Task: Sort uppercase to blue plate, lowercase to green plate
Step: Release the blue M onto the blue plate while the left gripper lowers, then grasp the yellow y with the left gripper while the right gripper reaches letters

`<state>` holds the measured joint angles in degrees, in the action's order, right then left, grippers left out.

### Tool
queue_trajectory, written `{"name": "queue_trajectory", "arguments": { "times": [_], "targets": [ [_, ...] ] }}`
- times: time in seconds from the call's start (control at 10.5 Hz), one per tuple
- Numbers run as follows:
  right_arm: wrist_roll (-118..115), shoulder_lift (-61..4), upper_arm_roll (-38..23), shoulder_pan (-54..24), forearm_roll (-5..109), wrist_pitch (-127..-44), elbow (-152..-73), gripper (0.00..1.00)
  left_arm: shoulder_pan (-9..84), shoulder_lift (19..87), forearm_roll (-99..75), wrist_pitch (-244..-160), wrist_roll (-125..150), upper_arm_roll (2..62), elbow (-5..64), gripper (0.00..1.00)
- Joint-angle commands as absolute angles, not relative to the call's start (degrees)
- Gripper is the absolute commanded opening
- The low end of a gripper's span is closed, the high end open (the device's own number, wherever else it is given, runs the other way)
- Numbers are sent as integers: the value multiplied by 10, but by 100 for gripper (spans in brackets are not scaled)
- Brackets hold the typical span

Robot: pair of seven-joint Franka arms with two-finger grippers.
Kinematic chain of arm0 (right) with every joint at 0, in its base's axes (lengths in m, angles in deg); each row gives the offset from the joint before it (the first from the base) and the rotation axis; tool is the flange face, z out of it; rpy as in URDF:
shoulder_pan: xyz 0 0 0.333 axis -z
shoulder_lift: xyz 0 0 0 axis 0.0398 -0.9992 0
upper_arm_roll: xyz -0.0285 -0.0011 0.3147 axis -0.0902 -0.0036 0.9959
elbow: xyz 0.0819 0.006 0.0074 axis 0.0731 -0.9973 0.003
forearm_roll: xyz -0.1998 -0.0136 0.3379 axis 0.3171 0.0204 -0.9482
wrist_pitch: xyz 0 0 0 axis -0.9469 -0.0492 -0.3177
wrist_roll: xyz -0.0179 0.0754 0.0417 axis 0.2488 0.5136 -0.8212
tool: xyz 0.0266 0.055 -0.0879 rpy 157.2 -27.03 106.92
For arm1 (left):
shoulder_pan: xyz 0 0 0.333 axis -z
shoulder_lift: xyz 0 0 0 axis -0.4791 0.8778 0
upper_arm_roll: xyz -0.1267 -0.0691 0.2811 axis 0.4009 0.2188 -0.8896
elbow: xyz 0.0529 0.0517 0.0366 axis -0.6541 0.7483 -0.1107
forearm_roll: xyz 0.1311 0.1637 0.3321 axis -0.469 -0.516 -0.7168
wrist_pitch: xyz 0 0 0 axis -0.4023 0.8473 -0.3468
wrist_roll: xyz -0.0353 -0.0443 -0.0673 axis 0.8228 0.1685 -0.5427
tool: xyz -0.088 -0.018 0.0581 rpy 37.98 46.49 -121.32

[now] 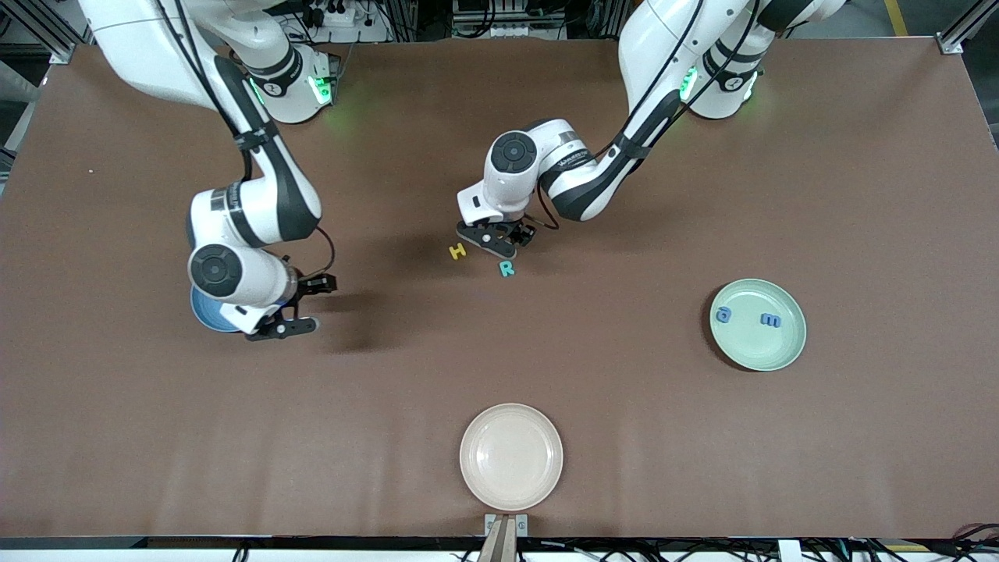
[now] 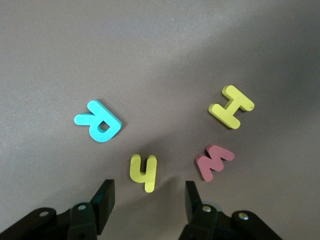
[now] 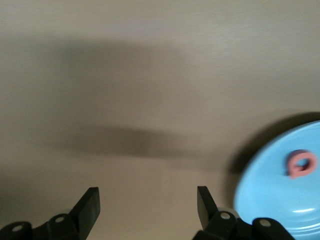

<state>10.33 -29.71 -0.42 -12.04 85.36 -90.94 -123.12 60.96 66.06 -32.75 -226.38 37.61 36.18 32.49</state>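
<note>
- Worktop (image 1: 702, 437): brown, carries everything; three plates set well apart, loose letters bunched mid-table.
- Right arm: over the right arm's end of the worktop, hides most of the blue plate (image 1: 204, 316) in the front view. Right gripper (image 1: 300, 306) hangs over bare worktop just beside that plate, jaws wide, holding nothing. Looks like it's moving.
- Left arm: reaches in to the letter cluster. Left gripper (image 2: 147, 200) is low over the letters, jaws part-open, nothing between them; yellow h (image 2: 143, 171) sits just ahead of the gap, so likely the next pick.
- Green plate (image 1: 758, 324): toward the left arm's end, already has blue g (image 1: 723, 314) and blue m (image 1: 769, 319) on it.
- Cream plate (image 1: 511, 456): nearest the front camera, not part of the sort.
- Blue plate contents: only the right wrist view shows the red Q (image 3: 301, 164) on it.
- Loose letters: front view shows just yellow H (image 1: 457, 250) and teal R (image 1: 507, 268); the gripper covers the rest. Left wrist view adds yellow h and red w (image 2: 214, 161), both lowercase, bound for green.
- Blue W: not visible in any view.
</note>
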Motion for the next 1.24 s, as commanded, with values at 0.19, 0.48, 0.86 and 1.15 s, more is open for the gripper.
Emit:
{"name": "queue_trajectory", "arguments": {
  "times": [0.19, 0.48, 0.86, 1.15],
  "targets": [
    [139, -283, 22, -126, 790, -911, -1242, 87, 619, 680, -358, -2270, 397, 354, 304, 65],
    [176, -279, 45, -137, 790, -917, -1243, 89, 620, 688, -362, -2279, 398, 351, 301, 64],
    [179, -279, 45, -137, 790, -917, -1246, 89, 621, 696, -362, -2281, 398, 350, 293, 61],
    [195, -276, 52, -143, 790, -923, -1250, 89, 625, 701, -362, -2281, 397, 345, 288, 57]
  ]
}}
